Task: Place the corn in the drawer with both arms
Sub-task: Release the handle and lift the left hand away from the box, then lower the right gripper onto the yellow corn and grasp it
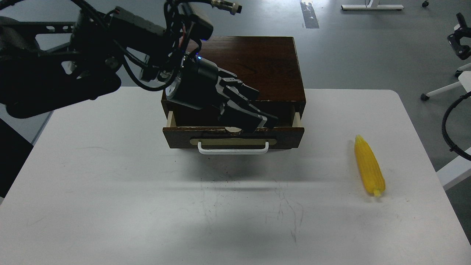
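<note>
Over open drawer [235, 134], left tool [263, 121]

You see even overhead light: the white table [110, 191] is bright, soft shadow pools before the drawer [233, 137], the left arm [73, 70] reads underexposed, focus sharp

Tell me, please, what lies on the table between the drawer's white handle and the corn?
Nothing: in the head view only bare white table lies between the handle of the drawer and the corn.
</note>
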Controlling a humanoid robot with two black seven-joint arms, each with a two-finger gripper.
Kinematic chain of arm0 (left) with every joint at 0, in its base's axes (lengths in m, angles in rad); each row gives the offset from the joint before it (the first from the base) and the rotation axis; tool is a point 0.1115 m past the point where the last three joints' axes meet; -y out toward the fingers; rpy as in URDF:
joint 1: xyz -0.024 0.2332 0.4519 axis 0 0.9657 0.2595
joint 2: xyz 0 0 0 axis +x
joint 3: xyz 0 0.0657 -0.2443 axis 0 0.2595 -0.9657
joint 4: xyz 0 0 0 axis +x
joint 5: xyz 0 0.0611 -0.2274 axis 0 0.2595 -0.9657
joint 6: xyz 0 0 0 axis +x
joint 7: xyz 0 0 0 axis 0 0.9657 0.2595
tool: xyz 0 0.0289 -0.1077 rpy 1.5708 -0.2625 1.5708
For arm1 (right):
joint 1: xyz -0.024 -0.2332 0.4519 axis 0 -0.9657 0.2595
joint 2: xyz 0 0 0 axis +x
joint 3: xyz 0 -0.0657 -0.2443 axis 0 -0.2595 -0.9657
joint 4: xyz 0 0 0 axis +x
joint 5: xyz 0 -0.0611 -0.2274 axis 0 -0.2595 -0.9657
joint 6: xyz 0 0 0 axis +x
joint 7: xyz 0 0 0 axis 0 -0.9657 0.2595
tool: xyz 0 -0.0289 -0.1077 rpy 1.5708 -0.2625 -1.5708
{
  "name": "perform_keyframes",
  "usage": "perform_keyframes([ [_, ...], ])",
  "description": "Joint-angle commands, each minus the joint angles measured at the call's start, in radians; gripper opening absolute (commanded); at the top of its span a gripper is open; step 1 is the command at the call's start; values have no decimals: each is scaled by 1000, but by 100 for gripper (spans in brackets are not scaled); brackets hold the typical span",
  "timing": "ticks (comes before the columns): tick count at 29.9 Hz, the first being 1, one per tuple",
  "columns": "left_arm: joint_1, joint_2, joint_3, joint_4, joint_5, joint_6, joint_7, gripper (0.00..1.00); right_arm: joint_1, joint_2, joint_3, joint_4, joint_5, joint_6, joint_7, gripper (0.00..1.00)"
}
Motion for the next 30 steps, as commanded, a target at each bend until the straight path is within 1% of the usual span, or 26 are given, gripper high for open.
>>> perform_keyframes([
  [1, 96, 34, -106, 123, -264, 0, -1, 98, 39, -75, -85, 97, -219, 0, 5, 100],
  [3, 144, 34, -151, 178, -332, 0, -1, 98, 53, -103, -107, 119, -298, 0, 5, 100],
  [4, 193, 31, -201, 239, -411, 0, -1, 98, 72, -120, -127, 134, -368, 0, 4, 100],
  [6, 256, 18, -255, 328, -550, 0, -1, 98, 98, -124, -159, 148, -457, 0, 2, 100],
  [7, 271, 18, -265, 342, -597, 0, -1, 98, 106, -126, -171, 154, -485, 0, 2, 100],
  [9, 309, 16, -280, 372, -788, 0, -1, 98, 152, -143, -208, 185, -585, 0, -4, 100],
  [10, 310, 16, -280, 372, -789, 0, -1, 98, 152, -143, -208, 185, -585, 0, -4, 100],
  [11, 323, 13, -280, 394, -889, 0, -1, 98, 177, -158, -230, 202, -631, 0, -7, 100],
  [12, 342, 2, -280, 436, -994, 0, -1, 98, 201, -167, -259, 214, -678, 0, -9, 100],
  [13, 351, -5, -280, 462, -1040, 0, -1, 98, 215, -170, -277, 220, -703, 0, -9, 100],
  [14, 365, -24, -282, 518, -1123, 0, -1, 98, 247, -176, -315, 238, -749, 0, -10, 100],
  [15, 377, -34, -282, 587, -1192, 0, -1, 98, 281, -187, -361, 270, -796, 0, -12, 100],
  [17, 386, -42, -282, 655, -1246, 0, -1, 98, 313, -206, -415, 310, -855, 0, -18, 100],
  [18, 400, -45, -282, 710, -1292, 0, -1, 98, 344, -222, -470, 356, -916, 0, -31, 100],
  [19, 408, -48, -282, 735, -1312, 0, -1, 98, 359, -229, -495, 384, -945, 0, -39, 100],
  [21, 435, -62, -295, 818, -1382, 0, -1, 98, 398, -255, -570, 503, -1050, 0, -55, 100],
  [24, 480, -65, -343, 844, -1448, 0, -1, 98, 399, -278, -596, 596, -1154, 0, -59, 100],
  [25, 494, -65, -358, 846, -1461, 0, -1, 98, 399, -278, -598, 605, -1186, 0, -61, 100],
  [26, 518, -65, -390, 844, -1476, 0, -1, 98, 395, -275, -603, 614, -1249, 0, -70, 100],
  [27, 547, -67, -424, 846, -1481, 0, -1, 98, 386, -270, -609, 616, -1316, 0, -90, 100],
  [30, 581, -68, -462, 844, -1482, 0, -1, 98, 373, -259, -620, 624, -1374, 0, -124, 100],
])
